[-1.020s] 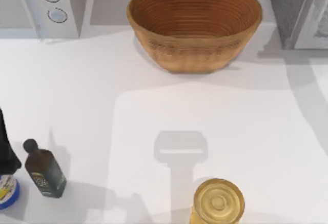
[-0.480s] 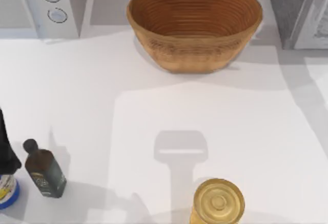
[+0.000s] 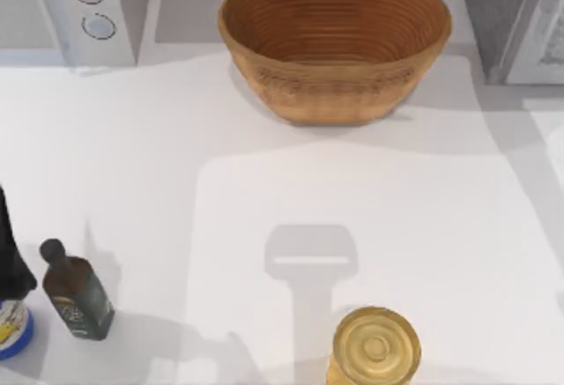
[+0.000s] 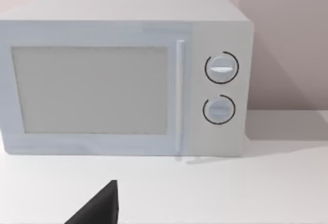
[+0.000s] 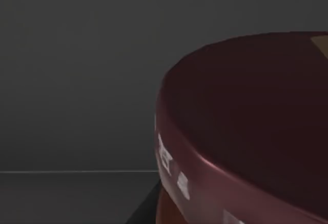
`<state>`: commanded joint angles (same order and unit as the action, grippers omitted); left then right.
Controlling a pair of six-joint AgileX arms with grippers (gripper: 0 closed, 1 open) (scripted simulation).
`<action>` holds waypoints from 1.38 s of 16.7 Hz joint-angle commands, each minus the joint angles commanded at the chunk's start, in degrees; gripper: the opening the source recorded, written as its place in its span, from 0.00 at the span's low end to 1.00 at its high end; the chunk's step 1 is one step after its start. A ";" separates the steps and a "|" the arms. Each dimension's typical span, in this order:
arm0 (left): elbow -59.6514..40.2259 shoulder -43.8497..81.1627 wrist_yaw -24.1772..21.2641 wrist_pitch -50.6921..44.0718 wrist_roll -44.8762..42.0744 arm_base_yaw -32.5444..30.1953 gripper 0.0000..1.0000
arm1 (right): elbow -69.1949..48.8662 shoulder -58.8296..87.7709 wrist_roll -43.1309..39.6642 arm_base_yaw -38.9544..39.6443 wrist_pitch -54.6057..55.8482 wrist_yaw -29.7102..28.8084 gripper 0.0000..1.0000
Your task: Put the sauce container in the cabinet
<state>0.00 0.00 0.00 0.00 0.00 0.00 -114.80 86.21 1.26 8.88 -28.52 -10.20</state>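
The sauce container's dark maroon lid [image 5: 246, 131] looms very close in the right wrist view, and my right gripper is shut on it. Behind it is a dark grey wall and a flat dark floor, the inside of an enclosure. The jar's glass body and label are hidden. The grey cabinet [image 3: 493, 15] stands at the table's back right corner, its pale door [image 3: 546, 41] swung open. My left arm [image 3: 11, 253] stays parked at the table's left edge, facing the microwave [image 4: 123, 80].
A wicker basket [image 3: 335, 46] sits at the back centre. The white microwave [image 3: 70, 6] fills the back left. A dark bottle [image 3: 77, 292] and a blue-rimmed tub [image 3: 13, 332] stand front left. A gold-lidded jar [image 3: 376, 345] is at the front edge.
The arm's shadow over the right side of the table has slid toward the right edge. The objects on the table have not moved.
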 joint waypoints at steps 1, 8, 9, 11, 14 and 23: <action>0.00 0.00 0.00 0.00 0.00 0.00 1.00 | -2.32 3.05 -0.02 -0.30 0.40 0.38 0.00; 0.00 0.00 0.00 0.00 0.00 0.00 1.00 | -16.16 19.85 -0.23 -2.46 3.23 3.15 0.00; 0.00 0.00 0.00 0.00 0.00 0.00 1.00 | -16.81 20.59 -0.22 -2.88 3.50 3.25 0.00; 0.00 0.00 0.00 0.00 0.00 0.00 1.00 | -16.91 20.73 -0.21 -2.98 3.56 3.26 0.00; 0.00 0.00 0.00 0.00 0.00 0.00 1.00 | -16.91 20.73 -0.21 -2.98 3.56 3.26 0.08; 0.00 0.00 0.00 0.00 0.00 0.00 1.00 | -16.91 20.73 -0.21 -2.98 3.56 3.26 0.75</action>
<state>0.00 0.00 0.00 0.00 0.00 0.00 -131.71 106.93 1.05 5.90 -24.96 -6.94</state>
